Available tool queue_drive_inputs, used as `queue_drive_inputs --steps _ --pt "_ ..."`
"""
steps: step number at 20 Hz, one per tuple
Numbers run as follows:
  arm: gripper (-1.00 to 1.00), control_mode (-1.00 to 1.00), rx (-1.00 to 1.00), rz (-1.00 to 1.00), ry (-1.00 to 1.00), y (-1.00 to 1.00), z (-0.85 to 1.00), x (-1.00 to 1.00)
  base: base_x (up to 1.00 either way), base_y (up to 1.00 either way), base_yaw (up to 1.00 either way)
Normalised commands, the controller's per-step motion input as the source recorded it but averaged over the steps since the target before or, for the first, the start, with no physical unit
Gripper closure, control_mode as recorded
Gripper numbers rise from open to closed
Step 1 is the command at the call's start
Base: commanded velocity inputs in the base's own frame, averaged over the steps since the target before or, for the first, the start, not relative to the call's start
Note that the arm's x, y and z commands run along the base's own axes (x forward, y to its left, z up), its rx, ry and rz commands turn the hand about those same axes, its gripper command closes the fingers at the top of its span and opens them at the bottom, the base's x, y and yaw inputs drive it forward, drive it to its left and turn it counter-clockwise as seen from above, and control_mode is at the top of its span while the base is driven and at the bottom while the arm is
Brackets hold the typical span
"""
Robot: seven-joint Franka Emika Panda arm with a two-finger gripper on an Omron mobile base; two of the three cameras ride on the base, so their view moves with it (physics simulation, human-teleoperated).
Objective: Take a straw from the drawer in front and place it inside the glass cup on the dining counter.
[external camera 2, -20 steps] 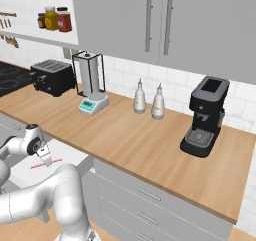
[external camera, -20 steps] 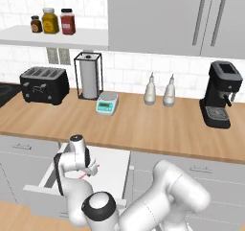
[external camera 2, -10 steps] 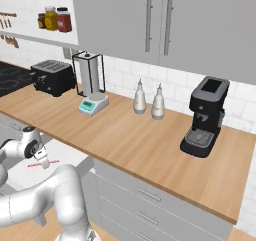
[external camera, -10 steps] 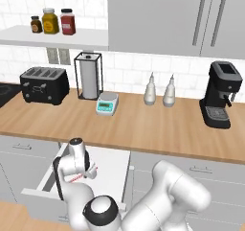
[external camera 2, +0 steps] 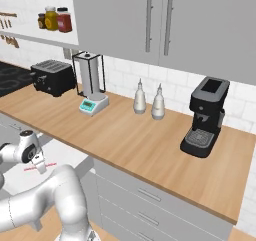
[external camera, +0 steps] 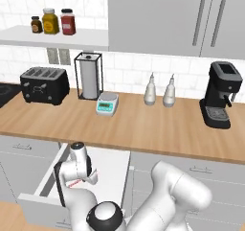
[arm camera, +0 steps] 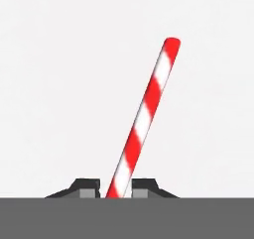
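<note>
We are at the pick-up step, low in the frame of both base views, with the arm bent down into the open drawer [external camera: 112,160] under the wooden worktop [external camera: 143,129]. In the left base view the gripper [external camera: 82,181] sits at the lower left, over the drawer's white inside, and the straw [external camera: 76,181] shows as a short red line right at its tips. The right base view puts the same pair at the far left edge: the gripper [external camera 2: 40,165] with the straw [external camera 2: 34,167] lying across beneath it.

The hand view settles the grip. The two dark fingertips [arm camera: 87,187] stand at the bottom of the frame, nearly together, and the red and white striped straw [arm camera: 144,119] rises from the narrow gap between them, slanting toward the upper right over the white drawer floor. We judge the jaws closed on the straw's middle, touching it on both sides. Whether it has left the floor we cannot tell.

So the drawer is open and the straw is gripped. Left to do, in our judgement: lift it clear of the drawer, carry it to the dining counter, and stand it in the glass cup. The toaster [external camera: 44,85], the paper towel holder [external camera: 89,76] and the coffee machine [external camera: 221,95] on the worktop play no part
</note>
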Motion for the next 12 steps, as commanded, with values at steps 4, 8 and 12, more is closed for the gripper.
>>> queue_drive_inputs --steps 4,8,12 --pt "1.00 -1.00 0.04 -0.05 -0.03 -0.01 -0.10 -0.11 0.00 0.00 0.00" --pt "1.00 -1.00 0.27 -0.19 -0.05 -0.04 0.99 -0.32 0.00 0.00 0.00" --pt "1.00 -1.00 0.35 -0.23 0.00 -0.27 1.00 -0.42 0.00 0.00 0.00"
